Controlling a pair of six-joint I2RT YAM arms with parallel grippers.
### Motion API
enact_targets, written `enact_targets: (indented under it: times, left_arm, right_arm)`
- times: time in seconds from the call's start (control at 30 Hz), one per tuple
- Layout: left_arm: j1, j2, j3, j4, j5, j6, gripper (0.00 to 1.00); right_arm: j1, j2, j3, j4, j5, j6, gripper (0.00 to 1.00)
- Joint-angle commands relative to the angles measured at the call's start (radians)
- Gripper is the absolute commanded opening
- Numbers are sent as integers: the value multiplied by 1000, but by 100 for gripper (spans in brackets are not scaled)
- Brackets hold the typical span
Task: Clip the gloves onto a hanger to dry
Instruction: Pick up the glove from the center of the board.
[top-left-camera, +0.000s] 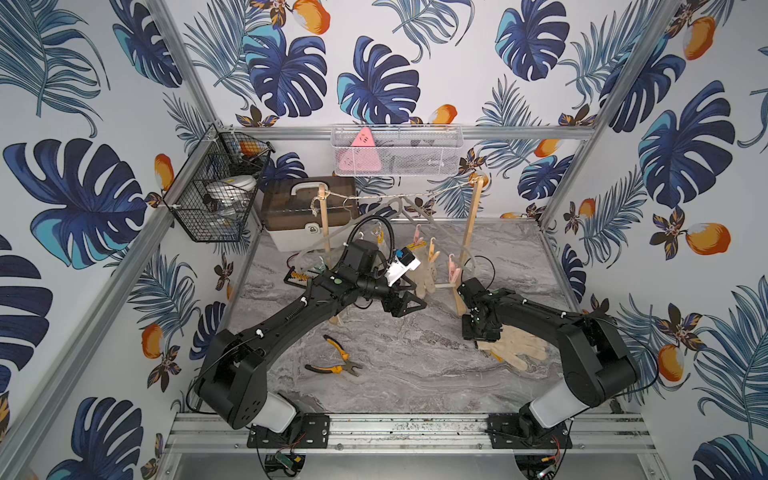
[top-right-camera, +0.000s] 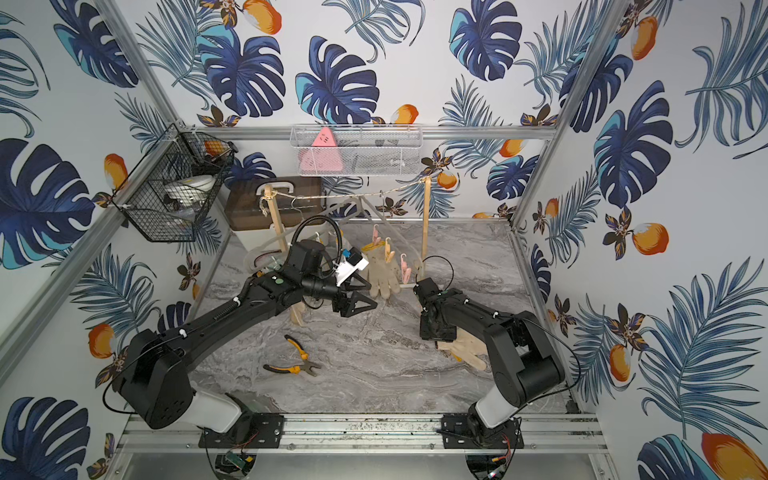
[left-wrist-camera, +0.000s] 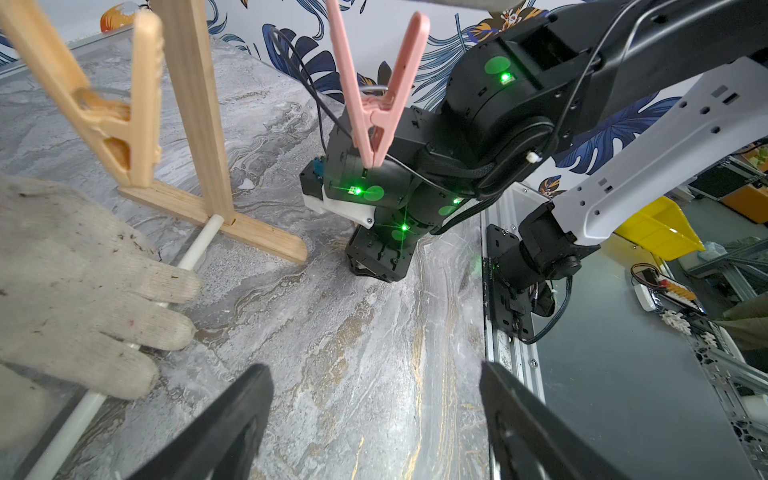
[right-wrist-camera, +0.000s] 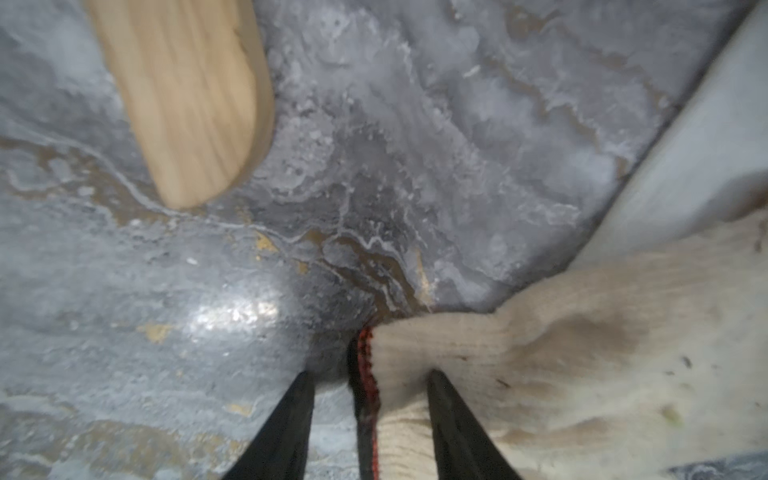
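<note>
**Left tool wide, right tool narrowed**

The left arm (top-left-camera: 291, 316) reaches forward and inward from its base, its wrist carried high. The left tool (top-left-camera: 415, 294) lies roughly level and points across toward the right side, jaws spread wide. Over to the right arm (top-left-camera: 536, 309): it stretches inward too, with the wrist bent sharply down. The right tool (right-wrist-camera: 370, 374) aims steeply downward, jaws only partway apart, with a clear gap between the two black fingers (right-wrist-camera: 291, 415). The two tools sit well apart.

Brown-lidded storage box (top-left-camera: 307, 216) at back of marbled tabletop (top-left-camera: 395, 374). Beside box, on left wall frame: black wire basket (top-left-camera: 216, 195). Above box, slightly right: white mesh basket (top-left-camera: 432, 156) holding pink triangular pieces (top-left-camera: 362, 139). In front of box: one pair of orange-handled pliers (top-left-camera: 337, 347).
</note>
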Motion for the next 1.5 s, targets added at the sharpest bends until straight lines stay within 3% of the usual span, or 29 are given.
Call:
enact_targets:
  times: [0.0,0.27,0.6,0.93,1.13,1.3,1.47]
  left_arm:
    - [-6,-8,-7,37,-6,-22,84]
    - [-9,-21,-13,3,-15,-7,84]
    - [-26,-53,-49,64,-39,-64,84]
    - [-282,-92,-206,440,-392,-313,84]
    - [-431,-21,-140,480,-572,-299,84]
    - [-471,40,-66,401,-767,-274,81]
    - [-472,63,-44,414,-834,-272,70]
  right_arm:
    - [3,24,4,38,19,20,41]
    - [4,-3,-2,30,22,35,11]
    - [3,-219,67,-114,34,48,0]
    - [22,-440,339,-308,20,190,0]
    - [63,-444,432,-310,9,276,0]
    - [115,-428,479,-294,-2,323,0]
    - [130,-435,462,-248,-37,367,0]
